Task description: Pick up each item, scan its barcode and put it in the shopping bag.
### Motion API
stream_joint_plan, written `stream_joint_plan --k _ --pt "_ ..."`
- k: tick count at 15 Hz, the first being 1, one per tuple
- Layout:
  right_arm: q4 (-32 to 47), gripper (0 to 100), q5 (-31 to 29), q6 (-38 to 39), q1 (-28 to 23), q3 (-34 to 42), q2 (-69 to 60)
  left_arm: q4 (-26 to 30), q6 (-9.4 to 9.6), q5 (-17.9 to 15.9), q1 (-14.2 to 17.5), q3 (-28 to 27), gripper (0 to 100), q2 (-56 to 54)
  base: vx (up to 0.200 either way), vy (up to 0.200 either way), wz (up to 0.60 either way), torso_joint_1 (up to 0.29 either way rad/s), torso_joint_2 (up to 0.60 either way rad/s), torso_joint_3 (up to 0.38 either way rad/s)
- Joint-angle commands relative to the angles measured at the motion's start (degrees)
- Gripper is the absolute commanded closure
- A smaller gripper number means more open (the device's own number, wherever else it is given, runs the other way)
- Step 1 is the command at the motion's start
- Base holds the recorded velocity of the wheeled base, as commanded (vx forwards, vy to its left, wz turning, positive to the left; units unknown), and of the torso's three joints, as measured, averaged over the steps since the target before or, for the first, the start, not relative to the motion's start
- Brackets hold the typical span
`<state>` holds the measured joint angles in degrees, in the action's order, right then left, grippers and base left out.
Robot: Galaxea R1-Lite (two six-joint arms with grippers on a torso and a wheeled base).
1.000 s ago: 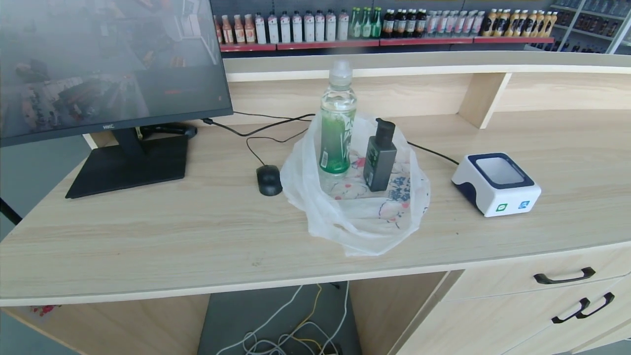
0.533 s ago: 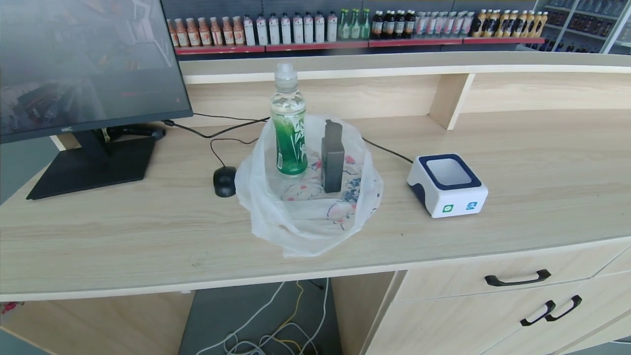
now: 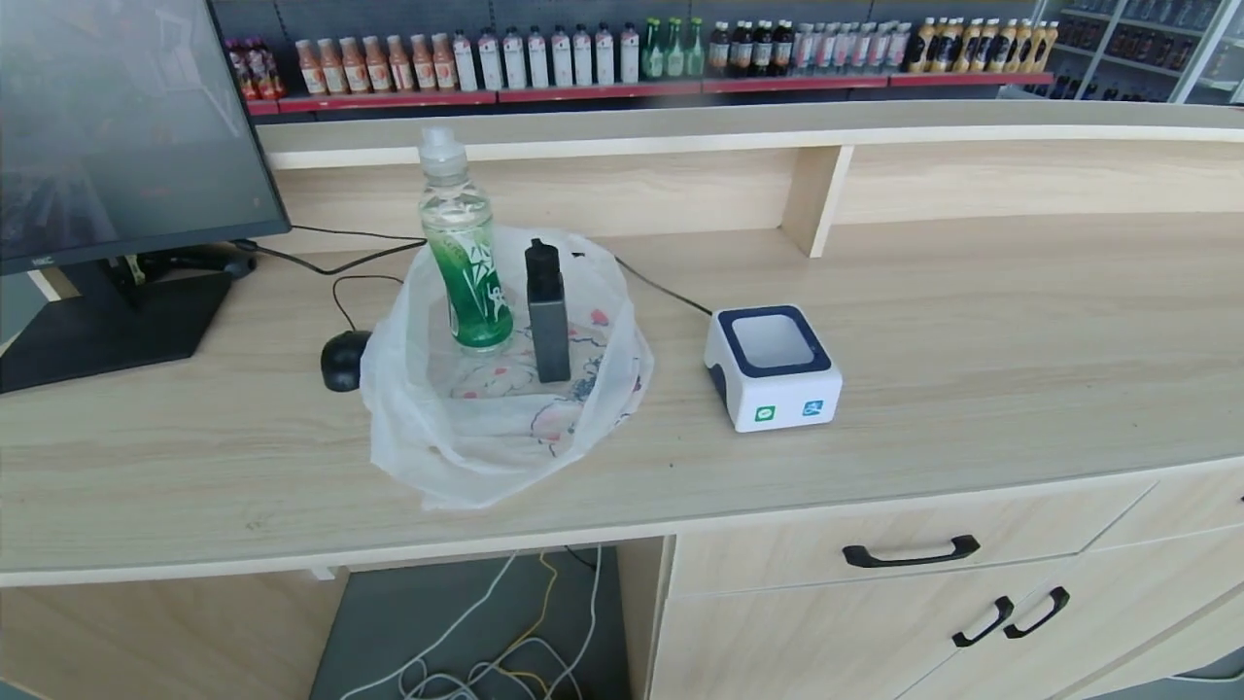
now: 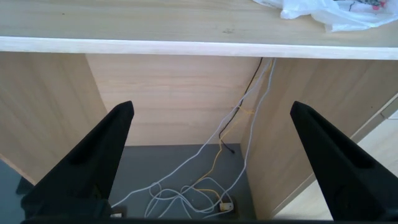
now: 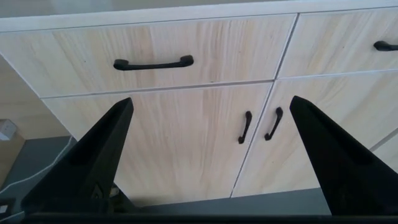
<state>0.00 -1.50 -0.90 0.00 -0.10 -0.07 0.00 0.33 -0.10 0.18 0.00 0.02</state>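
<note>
Counter: light wood counter [image 3: 972, 321] spans the middle of the head view, and stocked shelves [image 3: 680, 49] run along the top edge.
Bag: the thin white shopping bag [image 3: 457, 437] lies slumped open at centre left, between the mouse [image 3: 342, 360] and the scanner [image 3: 773, 369].
Items: the green bottle [image 3: 466, 262] and the dark pump bottle [image 3: 547, 311] both stand upright inside the bag, just beside each other.
Left tool: my left gripper [image 4: 211, 109] hangs below the counter edge, fingers spread wide, holding nothing.
Right tool: my right gripper [image 5: 211, 102] faces the cabinet front near a drawer handle [image 5: 153, 63], fingers likewise spread and empty.
Progress: I judge the bagging near done. Whether either barcode was read, I cannot tell.
Risk one: the tall green bottle stands on loose film, so a tug at the bag's rim would likely topple it against the pump bottle.
Risk two: either arm lifted straight up may strike the counter's front edge or a handle.
Risk three: the scanner cable [image 3: 661, 287] runs behind the bag, and a snag there would drag the scanner.
</note>
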Motion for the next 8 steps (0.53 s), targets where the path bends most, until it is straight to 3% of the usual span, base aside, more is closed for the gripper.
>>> stream_joint_plan --k 1,6,8 --pt "0.0 0 0.01 -0.15 0.0 0.01 0.07 0.0 0.02 0.01 -0.01 0.0 0 -0.02 0.0 -0.2 0.0 0.012 -0.01 -0.002" --pt "0.0 0 0.01 -0.5 0.0 0.01 0.07 0.0 0.02 0.01 -0.01 0.0 0 -0.02 0.0 -0.2 0.0 0.003 0.0 0.006" --pt "0.0 0 0.01 -0.59 0.09 0.01 0.07 0.0 0.02 0.01 -0.01 0.0 0 -0.02 0.0 0.0 0.0 0.0 0.0 0.0"
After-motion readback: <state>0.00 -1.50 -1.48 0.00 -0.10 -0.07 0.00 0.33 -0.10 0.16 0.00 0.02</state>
